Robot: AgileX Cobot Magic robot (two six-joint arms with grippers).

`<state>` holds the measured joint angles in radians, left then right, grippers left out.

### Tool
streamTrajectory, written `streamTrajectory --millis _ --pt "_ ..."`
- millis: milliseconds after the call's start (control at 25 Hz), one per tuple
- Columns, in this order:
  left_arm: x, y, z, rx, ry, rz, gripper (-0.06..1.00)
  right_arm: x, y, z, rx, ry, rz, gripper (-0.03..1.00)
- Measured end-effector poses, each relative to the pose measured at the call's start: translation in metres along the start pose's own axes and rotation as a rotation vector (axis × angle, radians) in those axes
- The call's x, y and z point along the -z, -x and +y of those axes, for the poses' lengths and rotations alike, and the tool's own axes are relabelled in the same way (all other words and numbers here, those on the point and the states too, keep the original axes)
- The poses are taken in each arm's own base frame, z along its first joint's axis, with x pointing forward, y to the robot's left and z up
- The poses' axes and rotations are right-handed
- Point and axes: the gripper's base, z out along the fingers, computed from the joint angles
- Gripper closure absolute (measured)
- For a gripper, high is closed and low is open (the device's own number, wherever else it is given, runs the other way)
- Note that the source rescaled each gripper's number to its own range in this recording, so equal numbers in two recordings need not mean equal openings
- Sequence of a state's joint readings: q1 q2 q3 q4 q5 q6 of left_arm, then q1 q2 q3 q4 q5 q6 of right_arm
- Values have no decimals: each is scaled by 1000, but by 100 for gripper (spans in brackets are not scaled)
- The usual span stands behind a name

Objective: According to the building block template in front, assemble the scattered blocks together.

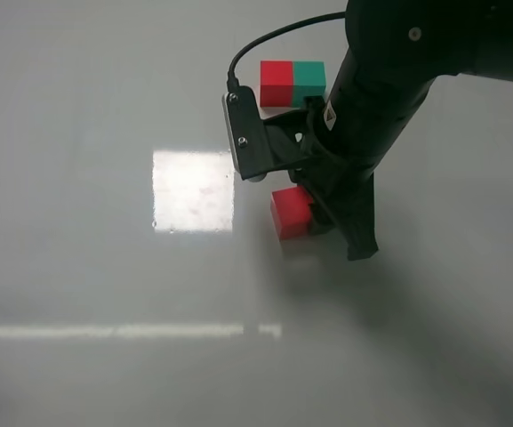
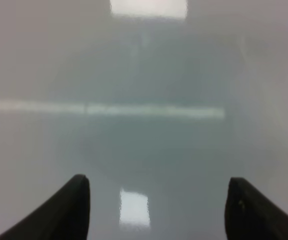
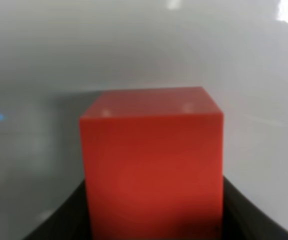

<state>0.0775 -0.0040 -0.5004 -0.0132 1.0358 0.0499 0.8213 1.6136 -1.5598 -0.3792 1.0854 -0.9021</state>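
Observation:
The template [image 1: 292, 83], a red cube joined to a teal-green cube, lies at the back of the table. My right gripper [image 1: 316, 218] reaches down in front of it and is shut on the loose red cube [image 1: 290, 213]. In the right wrist view that red cube [image 3: 151, 160] fills the space between the two black fingers [image 3: 59, 220], which press on its sides. I cannot tell whether the cube rests on the table or hangs just above it. The loose teal-green cube is hidden. My left gripper [image 2: 156, 200] is open and empty over bare table, and it is outside the exterior high view.
The grey glossy table [image 1: 78, 267] carries a bright square light reflection [image 1: 194, 189] left of the red cube and a thin bright streak [image 1: 123, 331] nearer the front. The right arm's body [image 1: 398, 80] and cable cover the back right area.

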Motion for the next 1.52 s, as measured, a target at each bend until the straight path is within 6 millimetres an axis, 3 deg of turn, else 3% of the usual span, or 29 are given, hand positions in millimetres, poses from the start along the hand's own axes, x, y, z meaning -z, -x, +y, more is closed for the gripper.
streamTrajectory --millis 560,1200,1400,1520 --pt "0 0 0 0 0 0 48 0 -1 -5 -223 -60 5 97" --pt "0 0 0 0 0 0 48 0 2 -7 -258 -74 -29 96" --pt "0 0 0 0 0 0 48 0 2 -7 -259 -79 -34 78" --pt "0 0 0 0 0 0 48 0 2 -8 -258 -82 -38 62"
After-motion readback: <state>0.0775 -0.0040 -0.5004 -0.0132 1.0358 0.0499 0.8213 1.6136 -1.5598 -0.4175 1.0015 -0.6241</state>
